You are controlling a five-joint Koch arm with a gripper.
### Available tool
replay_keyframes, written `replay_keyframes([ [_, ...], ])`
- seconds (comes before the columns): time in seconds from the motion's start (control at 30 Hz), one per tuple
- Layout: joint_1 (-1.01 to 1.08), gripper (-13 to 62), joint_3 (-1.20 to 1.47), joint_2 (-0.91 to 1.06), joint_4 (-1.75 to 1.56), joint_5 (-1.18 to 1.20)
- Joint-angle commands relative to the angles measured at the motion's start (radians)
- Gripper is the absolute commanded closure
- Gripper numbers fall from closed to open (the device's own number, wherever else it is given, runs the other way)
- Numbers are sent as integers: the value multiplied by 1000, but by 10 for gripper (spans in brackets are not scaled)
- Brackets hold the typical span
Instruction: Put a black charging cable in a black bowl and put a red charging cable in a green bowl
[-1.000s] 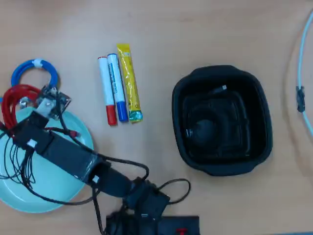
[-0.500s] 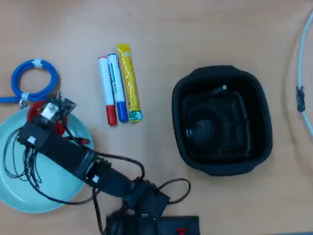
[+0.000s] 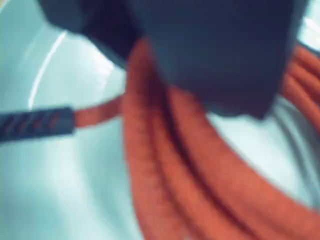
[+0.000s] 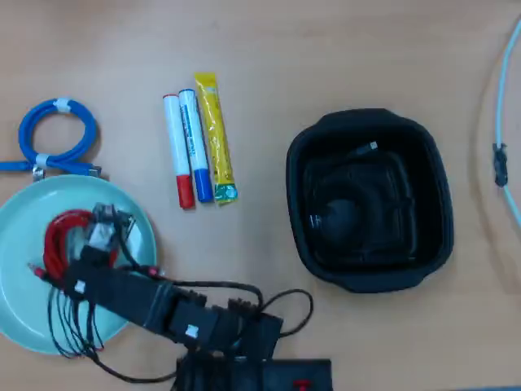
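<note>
The red charging cable (image 4: 59,238) lies coiled inside the pale green bowl (image 4: 20,314) at the lower left of the overhead view. My gripper (image 4: 94,234) is down in that bowl, right over the coil. In the blurred wrist view the dark jaws fill the top; the gripper (image 3: 145,55) has red cord (image 3: 165,165) passing through the narrow gap between them, and a dark plug end (image 3: 35,123) lies on the green bowl floor (image 3: 55,200). The black bowl (image 4: 431,244) stands to the right, with the black charging cable's silver-tipped end (image 4: 368,149) inside it.
A blue coiled cable (image 4: 53,134) lies just above the green bowl. A red marker (image 4: 175,151), a blue marker (image 4: 194,147) and a yellow sachet (image 4: 214,134) lie in the middle. A pale cable (image 4: 509,106) runs along the right edge. The arm's base (image 4: 252,371) is at the bottom.
</note>
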Motion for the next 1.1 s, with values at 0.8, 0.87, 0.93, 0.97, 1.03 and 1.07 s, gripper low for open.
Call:
replay_keyframes([
  [0.8,8,143,-115,57,265,-204],
  [0.87,21,49,-143,58,333,-190],
  [0.93,61,22,-155,57,353,-192],
  [0.97,84,25,-164,57,356,-193],
  [1.03,137,33,-192,57,362,-225],
  [1.07,170,38,-201,58,365,-259],
])
